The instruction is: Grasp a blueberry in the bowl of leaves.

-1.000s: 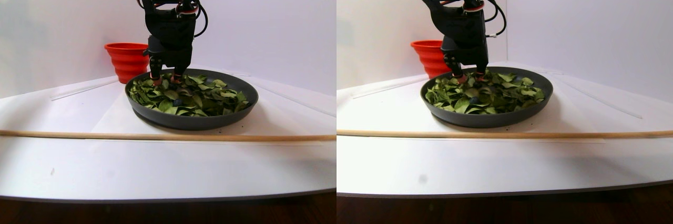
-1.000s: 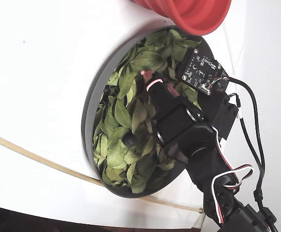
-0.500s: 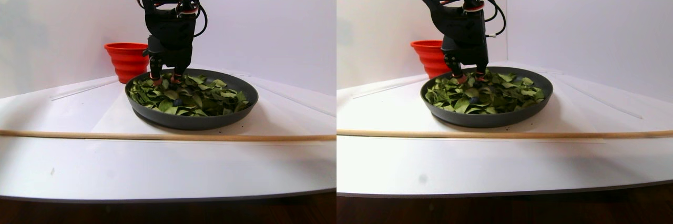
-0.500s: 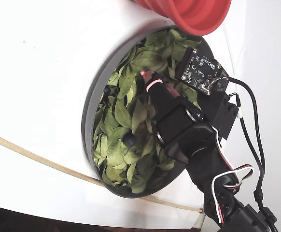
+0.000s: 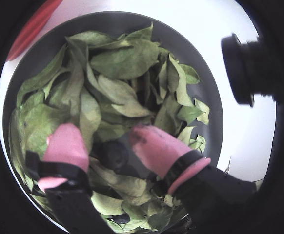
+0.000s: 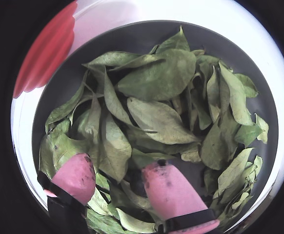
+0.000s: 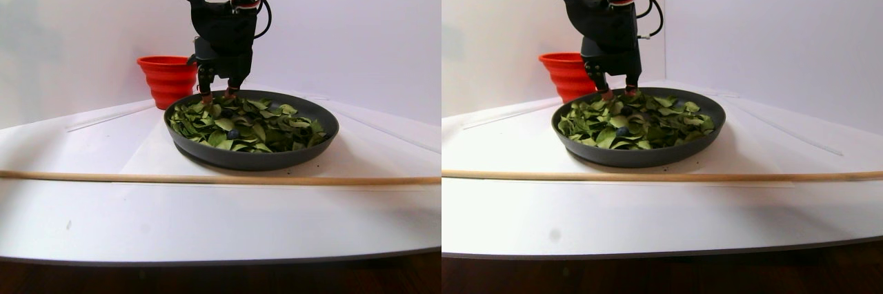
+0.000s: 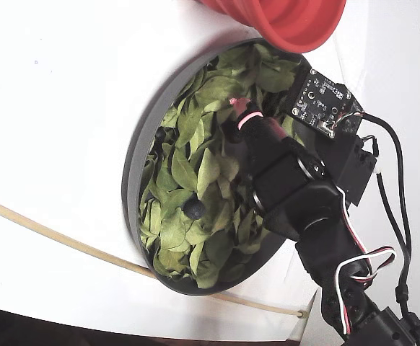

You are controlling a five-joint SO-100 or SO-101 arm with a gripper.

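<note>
- Pink fingertips (image 5: 66,144) of my gripper (image 5: 108,141) are down among the leaves (image 5: 122,63), spread apart with a clear gap between them.
- Between my two pads in a wrist view sits a dark round blueberry (image 5: 113,153), half sunk in the greenery; neither pad presses on it, as far as I can tell, so I hold nothing.
- In a wrist view from slightly further over, the same pads (image 6: 169,190) flank a dark hollow in the leaves, and the berry itself is hard to make out there.
- Leaves touch the outer side of my left pad in both wrist views.
- The bowl (image 5: 208,97) is dark grey and wide, and it sits on the white table (image 7: 103,142); the leaves fill most of it, with bare dark wall showing on the right of a wrist view.
- The stereo pair shows me reaching straight down into the far side of the bowl (image 7: 248,159), tips buried at leaf level.
- A second blueberry (image 8: 193,209) lies on top of the leaves nearer the bowl's middle in the fixed view, well apart from my fingers.
- A red ribbed cup (image 7: 166,80) stands just behind the bowl, beside my arm.
- A thin wooden rod (image 7: 207,179) lies across the table in front of the bowl.
</note>
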